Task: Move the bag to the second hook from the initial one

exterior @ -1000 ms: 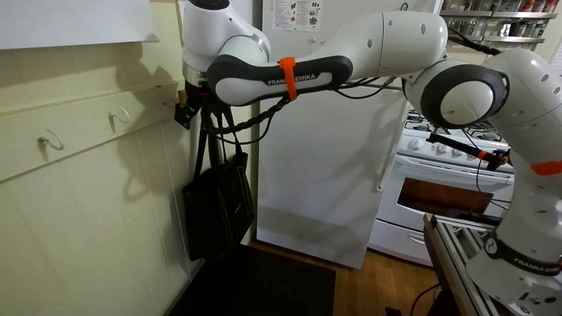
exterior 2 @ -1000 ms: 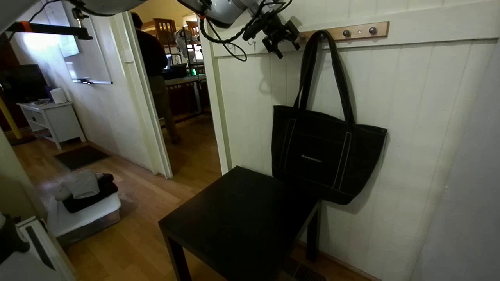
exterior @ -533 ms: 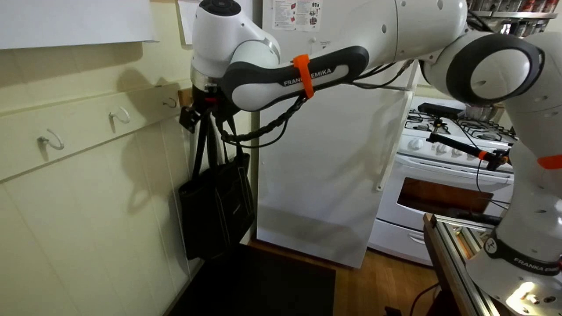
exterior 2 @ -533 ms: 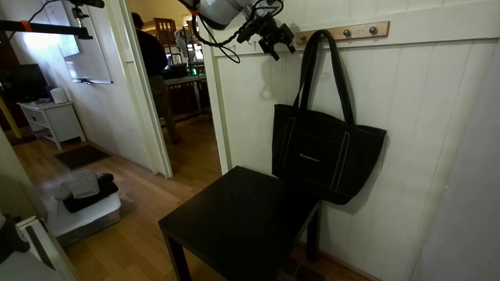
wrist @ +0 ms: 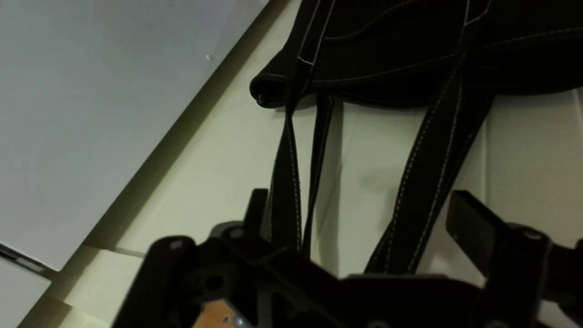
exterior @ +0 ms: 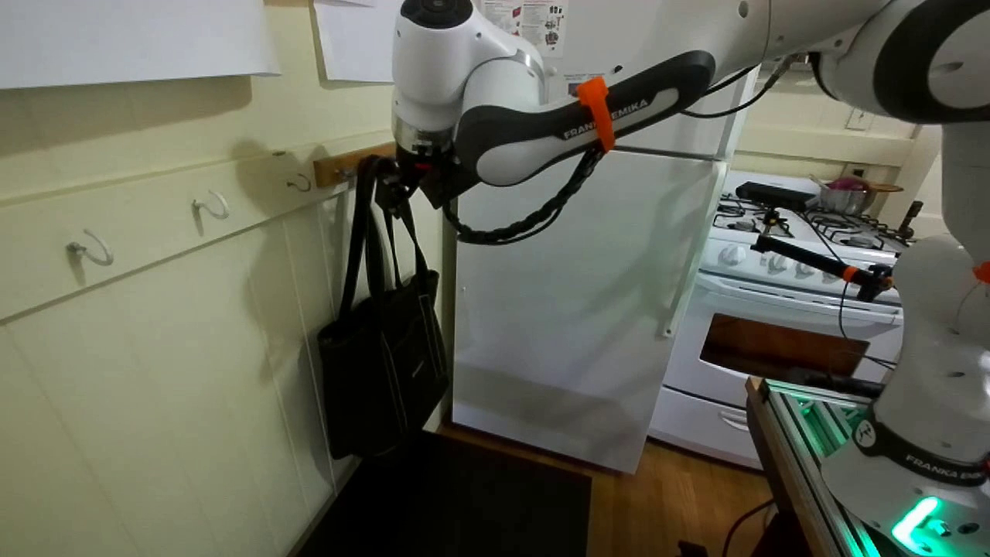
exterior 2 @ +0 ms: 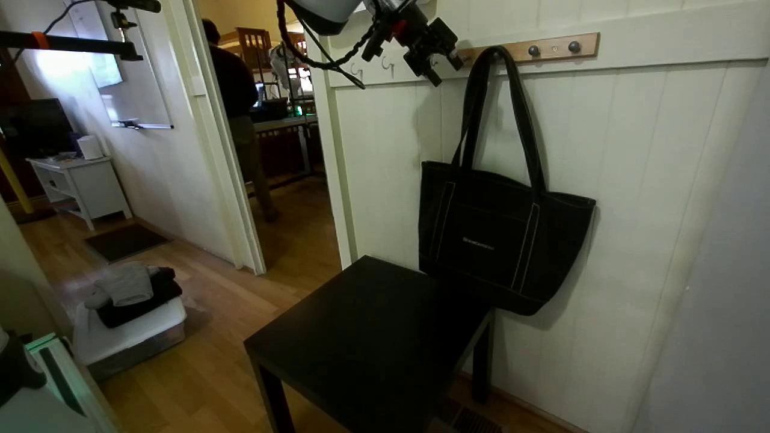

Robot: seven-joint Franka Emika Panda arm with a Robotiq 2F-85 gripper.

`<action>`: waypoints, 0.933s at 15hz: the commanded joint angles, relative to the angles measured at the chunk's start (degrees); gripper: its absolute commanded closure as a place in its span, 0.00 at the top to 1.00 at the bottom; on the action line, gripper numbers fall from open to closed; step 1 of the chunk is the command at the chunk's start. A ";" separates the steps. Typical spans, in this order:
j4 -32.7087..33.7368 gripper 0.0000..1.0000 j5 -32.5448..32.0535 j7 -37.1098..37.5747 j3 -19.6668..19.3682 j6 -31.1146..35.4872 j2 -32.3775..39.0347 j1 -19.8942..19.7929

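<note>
- Tool [exterior 2: 446, 71] gapes, gripping nothing; bag [exterior 2: 505, 234] hangs at its five o'clock in an exterior view.
- Closing off-centre could miss one strap [wrist: 423, 182].
- Shallow lifting could snag the rail [exterior 2: 544, 49].

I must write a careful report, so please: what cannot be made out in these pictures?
Tops of the handles: hidden behind the gripper in the wrist view.
Lettering on the bag: too small to read in both exterior views.
The bag's inside: too dark in the wrist view.
Whether the bag touches the black table: black against black in both exterior views.
Robot arm: partly cut off by the top edge in an exterior view.
</note>
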 commanded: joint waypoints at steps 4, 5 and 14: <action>-22.15 1.00 -8.51 11.84 2.43 1.25 -15.39 -0.03; -24.57 1.00 -9.38 13.22 3.13 1.09 -17.13 -0.45; -36.46 1.00 -10.81 17.74 9.00 1.25 -25.86 -5.27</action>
